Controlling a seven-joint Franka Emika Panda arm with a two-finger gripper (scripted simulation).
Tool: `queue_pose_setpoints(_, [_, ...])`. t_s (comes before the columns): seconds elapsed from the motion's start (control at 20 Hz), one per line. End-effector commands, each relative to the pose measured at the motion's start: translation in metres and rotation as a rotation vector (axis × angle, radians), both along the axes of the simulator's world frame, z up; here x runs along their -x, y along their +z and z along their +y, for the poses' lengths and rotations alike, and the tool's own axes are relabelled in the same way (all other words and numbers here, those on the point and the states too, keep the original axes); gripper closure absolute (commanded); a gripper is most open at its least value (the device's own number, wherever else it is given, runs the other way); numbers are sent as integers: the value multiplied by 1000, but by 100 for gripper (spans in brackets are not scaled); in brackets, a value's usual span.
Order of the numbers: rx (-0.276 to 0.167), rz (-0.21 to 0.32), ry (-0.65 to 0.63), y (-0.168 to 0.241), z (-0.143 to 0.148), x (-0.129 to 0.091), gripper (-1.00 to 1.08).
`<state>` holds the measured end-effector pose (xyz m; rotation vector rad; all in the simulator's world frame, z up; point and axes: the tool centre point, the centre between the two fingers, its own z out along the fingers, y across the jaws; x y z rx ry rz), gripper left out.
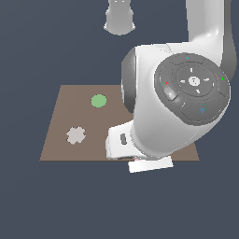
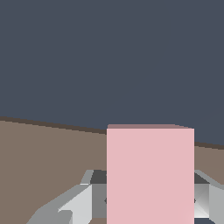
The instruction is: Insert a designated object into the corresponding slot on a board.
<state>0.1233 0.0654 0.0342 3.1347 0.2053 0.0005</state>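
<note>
— Pink and smooth, that is how the block (image 2: 150, 175) looks close up in the wrist view. It is flat with straight sides and sharp corners, and it has no marks on it.

— Where is it?

— It sits between the grey fingers (image 2: 72, 205) of the claw (image 1: 142, 161). The fingers press on both its sides, so the claw is closed on the block. In the exterior view only a pale strip of it pokes out under the big shiny white arm (image 1: 172, 107), right at the near edge of the board (image 1: 70, 114).

— What is the board like?

— Brown, flat and dull. A round green disc (image 1: 98, 101) sits in it, and a grey cross piece (image 1: 76, 135) too.

— Can you see the dark hole for the block?

— No, the arm hides that part of the board.
</note>
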Motion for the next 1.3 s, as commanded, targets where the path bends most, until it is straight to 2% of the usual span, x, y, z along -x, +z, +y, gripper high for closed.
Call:
queue_pose_setpoints(0.0, [0,-1,-110,1,-6,-1,108])
queue_pose_setpoints(0.85, [-1,-1,-841,4,-44,15,108])
queue_pose_setpoints(1.25, [-1,-1,-1110,5,-53,27,108])
